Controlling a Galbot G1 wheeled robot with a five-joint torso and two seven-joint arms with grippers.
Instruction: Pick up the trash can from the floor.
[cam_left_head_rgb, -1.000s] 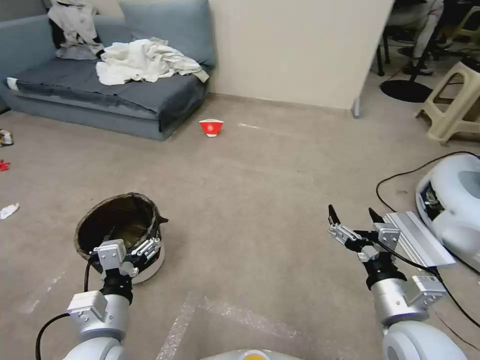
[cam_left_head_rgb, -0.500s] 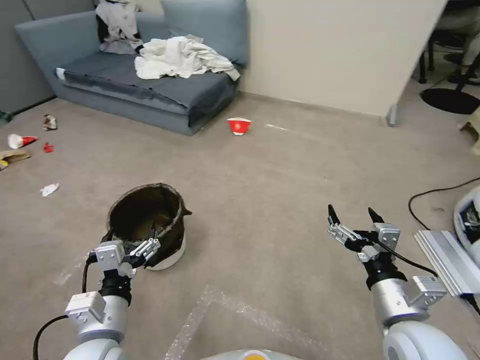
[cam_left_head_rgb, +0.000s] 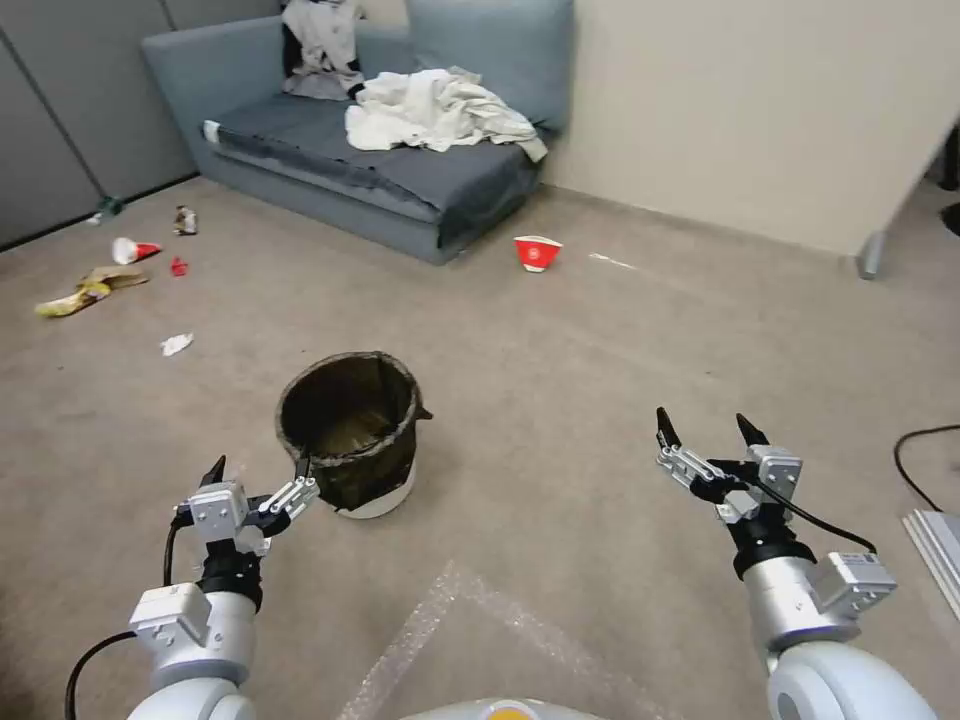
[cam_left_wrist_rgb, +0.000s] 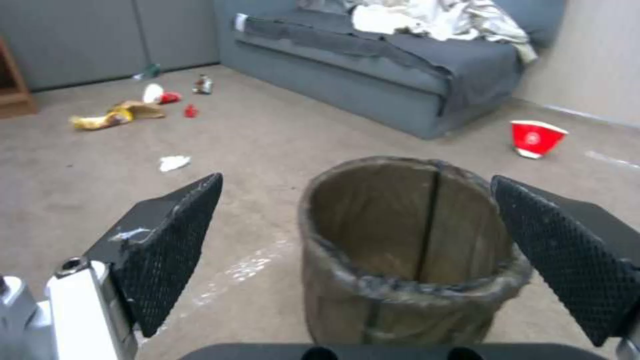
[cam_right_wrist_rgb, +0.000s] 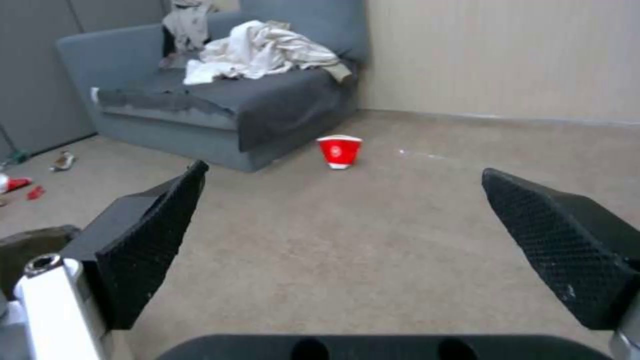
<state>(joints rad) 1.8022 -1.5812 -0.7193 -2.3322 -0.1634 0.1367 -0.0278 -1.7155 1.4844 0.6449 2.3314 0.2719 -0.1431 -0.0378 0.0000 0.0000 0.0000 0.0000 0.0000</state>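
You are at the reaching step. The small round white trash can with its crinkly dark bag stands upright on the beige-grey carpet floor, not yet lifted. Your left end effector hangs just beside it with its fingers spread wide, one fingertip near the rim. In the left wrist view the trash can sits between the two black pads. I think you next need to move in and close on the rim. Your right end effector waits wide open, well apart.

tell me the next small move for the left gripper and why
Probably ease the left gripper forward to straddle the near rim of the trash can: its fingers are open, the can stands upright on the floor just ahead, not yet touched.
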